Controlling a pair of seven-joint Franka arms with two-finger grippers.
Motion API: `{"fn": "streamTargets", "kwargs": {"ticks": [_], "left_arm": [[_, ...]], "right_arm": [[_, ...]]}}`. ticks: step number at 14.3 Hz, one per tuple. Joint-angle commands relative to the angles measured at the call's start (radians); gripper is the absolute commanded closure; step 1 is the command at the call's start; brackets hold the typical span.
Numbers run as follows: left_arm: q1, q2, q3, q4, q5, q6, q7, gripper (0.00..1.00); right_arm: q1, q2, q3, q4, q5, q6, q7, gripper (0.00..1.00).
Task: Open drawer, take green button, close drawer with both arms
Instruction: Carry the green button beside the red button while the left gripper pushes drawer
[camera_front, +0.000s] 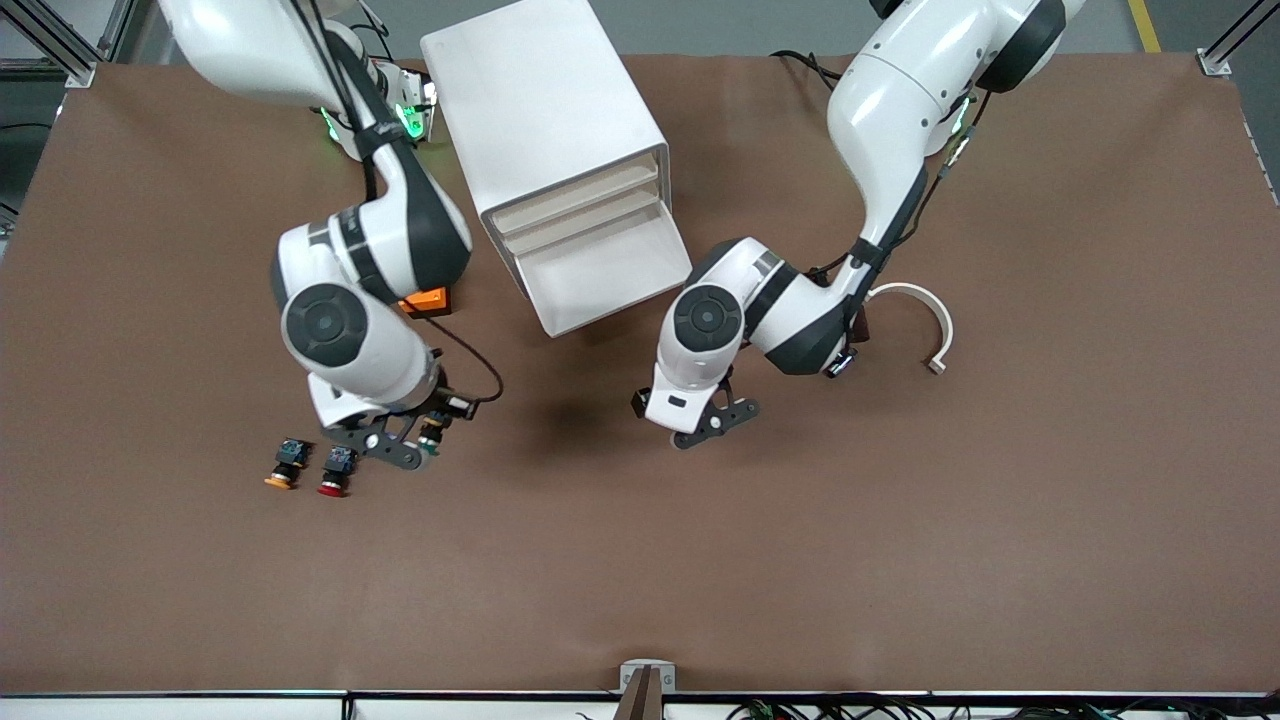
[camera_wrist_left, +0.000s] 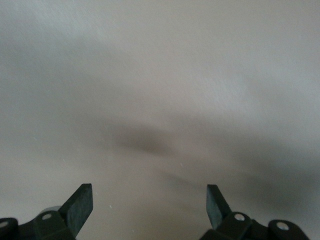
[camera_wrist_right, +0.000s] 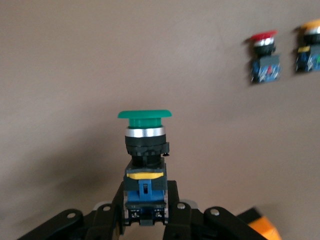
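Note:
The white cabinet (camera_front: 550, 130) stands between the arms, with its lowest drawer (camera_front: 640, 235) pulled out; the tray looks empty. My right gripper (camera_front: 405, 450) is raised over the table beside the red-capped button and is shut on the green button (camera_front: 432, 434). In the right wrist view its fingers (camera_wrist_right: 172, 200) clamp the blue-and-black body, and the green button's (camera_wrist_right: 145, 131) cap points away from the hand. My left gripper (camera_front: 720, 425) hangs open over bare table nearer the front camera than the drawer. Nothing lies between its fingertips (camera_wrist_left: 80, 205).
An orange-capped button (camera_front: 285, 467) and a red-capped button (camera_front: 336, 472) lie side by side beside the right gripper. A small orange box (camera_front: 428, 300) sits under the right arm next to the cabinet. A white curved strip (camera_front: 925, 320) lies toward the left arm's end.

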Motion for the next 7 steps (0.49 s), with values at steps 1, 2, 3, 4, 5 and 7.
{"fn": "streamTargets", "kwargs": {"ticks": [1,2,3,4,5,7], "left_arm": [[-0.045,-0.011,-0.001,-0.013,0.022,0.012,-0.044,0.0],[-0.059,-0.01,-0.001,-0.013,0.022,0.012,-0.06,0.0],[-0.077,-0.01,-0.001,-0.013,0.022,0.012,-0.075,0.0],[-0.094,-0.01,-0.001,-0.013,0.022,0.011,-0.083,0.0],[-0.105,-0.01,-0.001,-0.013,0.016,0.006,-0.086,0.0],[-0.12,-0.01,-0.002,-0.013,0.012,0.0,-0.088,0.0]], "right_arm": [[-0.066,0.045,0.019,-0.033,0.011,0.085,-0.126,1.0],[-0.082,0.055,0.019,-0.056,0.011,0.125,-0.149,1.0],[-0.092,0.064,0.019,-0.077,0.011,0.16,-0.163,1.0],[-0.106,0.075,0.019,-0.093,0.011,0.189,-0.175,1.0],[-0.114,0.085,0.021,-0.098,0.011,0.2,-0.186,1.0],[-0.137,0.113,0.021,-0.099,0.014,0.225,-0.2,1.0]]}}
